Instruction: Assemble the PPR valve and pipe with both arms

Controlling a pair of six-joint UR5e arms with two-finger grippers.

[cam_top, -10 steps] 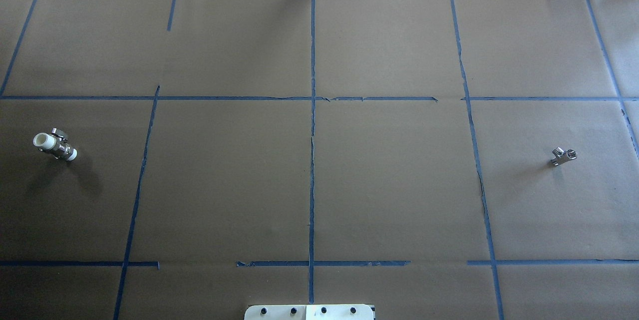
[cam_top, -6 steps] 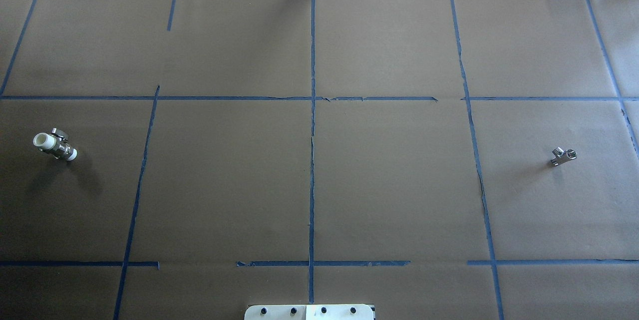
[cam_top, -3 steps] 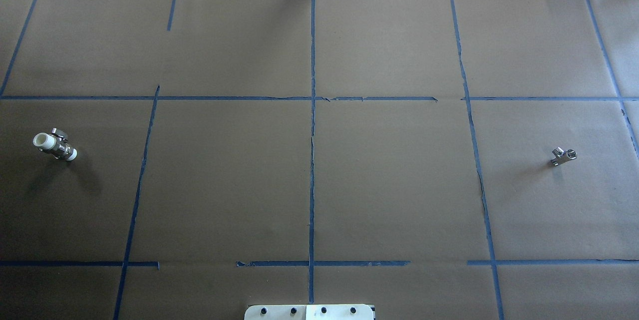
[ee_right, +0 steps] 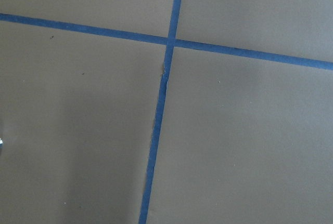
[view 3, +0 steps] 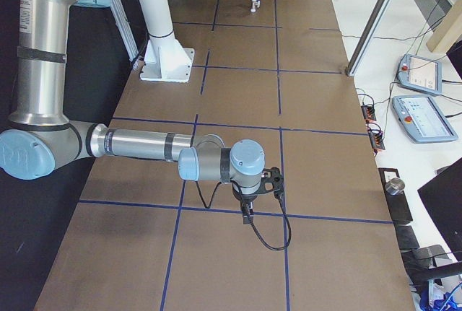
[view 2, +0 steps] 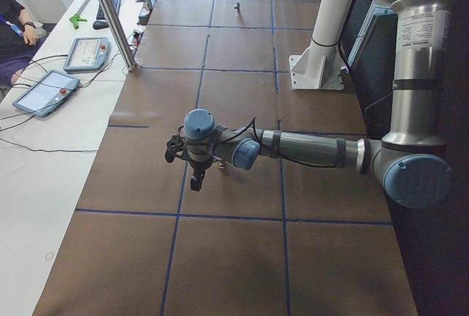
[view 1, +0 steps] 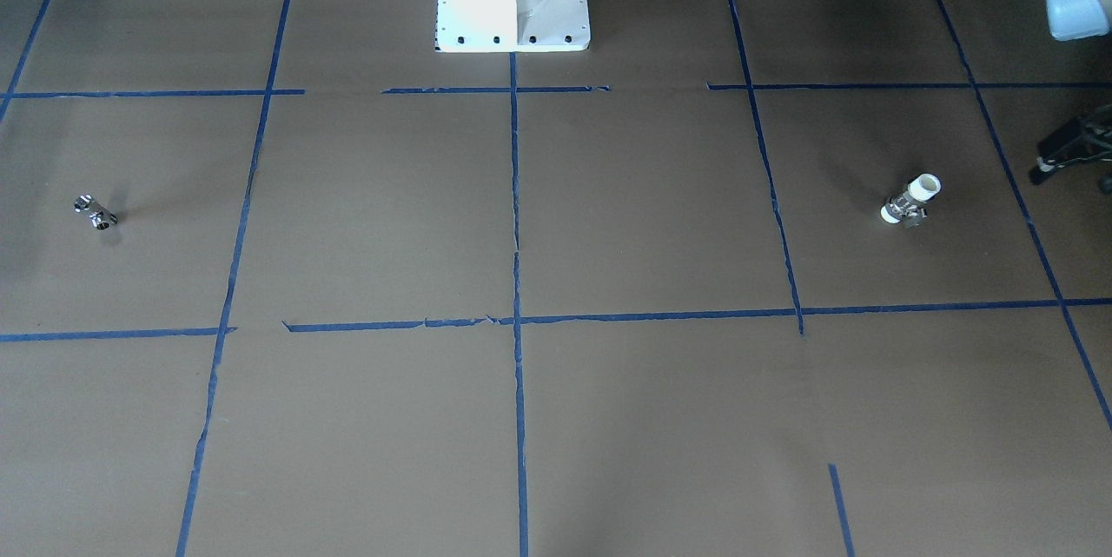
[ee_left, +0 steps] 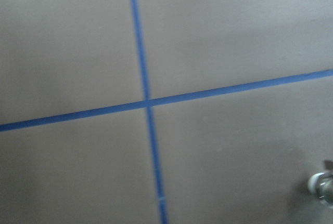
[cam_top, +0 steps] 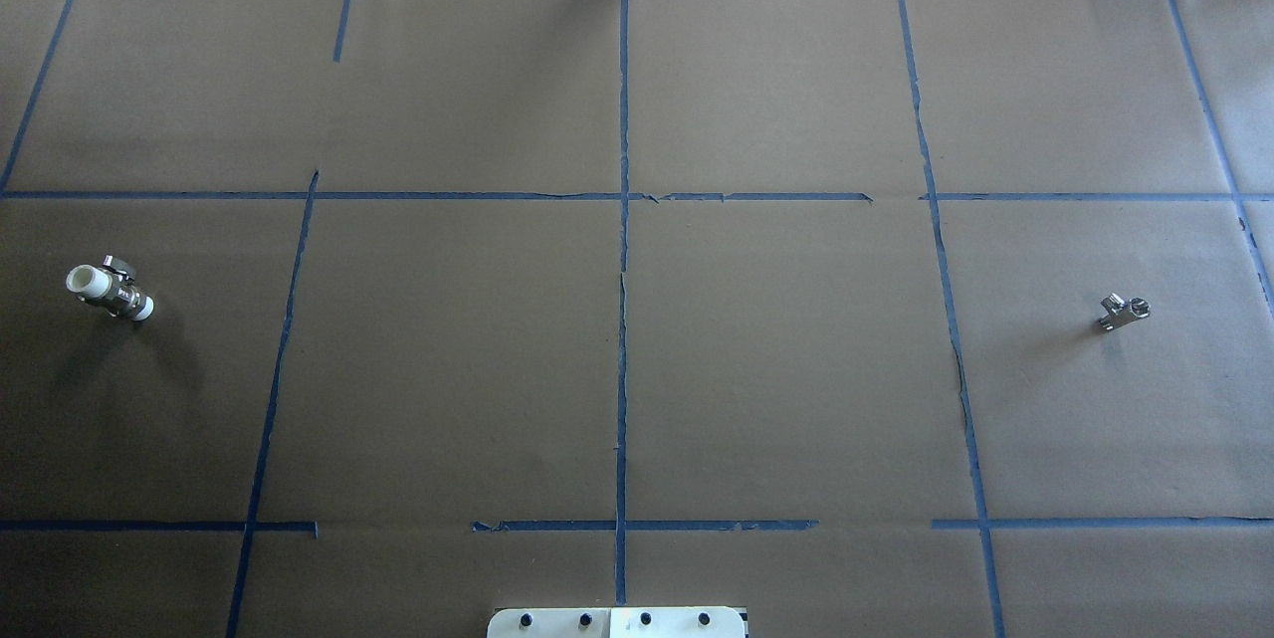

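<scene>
Black left fingers (view 2: 196,181) point down at the table (cam_top: 776,369), well above it. They only show from the side, and they are open. Nothing seems to be in them. The right fingers (view 3: 247,216) point down too, at the other end of the table, and they are open too.

Each set of fingers sits on the end of a long grey arm, the left arm (view 2: 308,147) and the right arm (view 3: 137,143). Both arms reach out well above the brown paper.

The PPR valve (cam_top: 109,292) lies on its side on the robot's left, near the left fingers. The left wrist camera only catches a bit of it at the edge. The pipe (cam_top: 1123,311) lies far away on the robot's right. Blue tape lines (cam_top: 623,319) cross the table between them.

I think no part is picked up yet, so the job is only starting.

What could go wrong? Both parts are small, round and shiny. If the fingers come down a bit to one side, the part could roll away or slip out. If one part is held crooked, the two ends may not line up when they meet in the middle
</scene>
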